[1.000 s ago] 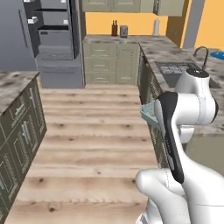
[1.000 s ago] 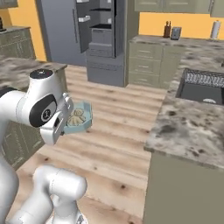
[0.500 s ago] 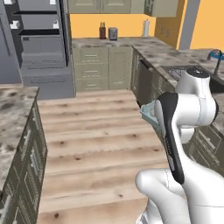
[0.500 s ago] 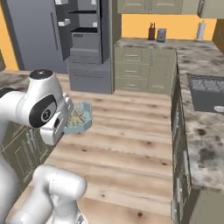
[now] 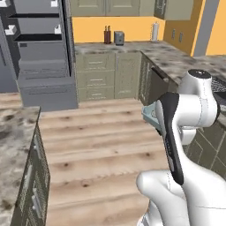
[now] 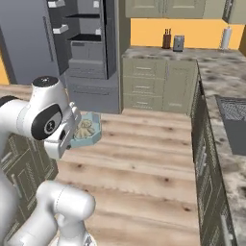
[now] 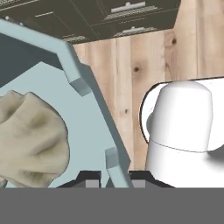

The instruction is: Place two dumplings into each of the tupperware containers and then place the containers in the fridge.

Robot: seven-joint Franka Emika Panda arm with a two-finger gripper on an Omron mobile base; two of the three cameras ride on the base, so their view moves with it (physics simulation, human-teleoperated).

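My gripper (image 7: 113, 177) is shut on the rim of a pale blue tupperware container (image 7: 83, 83), held level above the wooden floor. Pale tan crinkled dumplings (image 7: 33, 140) lie inside it. In the right base view the container (image 6: 94, 126) juts out from my hand at the left, with the dumplings (image 6: 85, 129) showing in it. From the left base view just a corner of the container (image 5: 149, 113) peeks out from behind my arm. The fridge (image 5: 39, 57) stands open ahead to the left, dark inside with shelves and bins (image 6: 86, 48).
A stone counter (image 5: 13, 141) runs along my left, another with a sink (image 6: 233, 120) along my right. Beige cabinets (image 6: 153, 86) line the back wall, with a knife block (image 5: 107, 35) and a toaster (image 5: 118, 38) on top. Open wooden floor (image 5: 97, 145) lies between me and the fridge.
The whole picture has shifted: the base has driven and turned, so the fridge and back cabinets stand larger and nearer. My arm keeps the same pose with the container in its grip.
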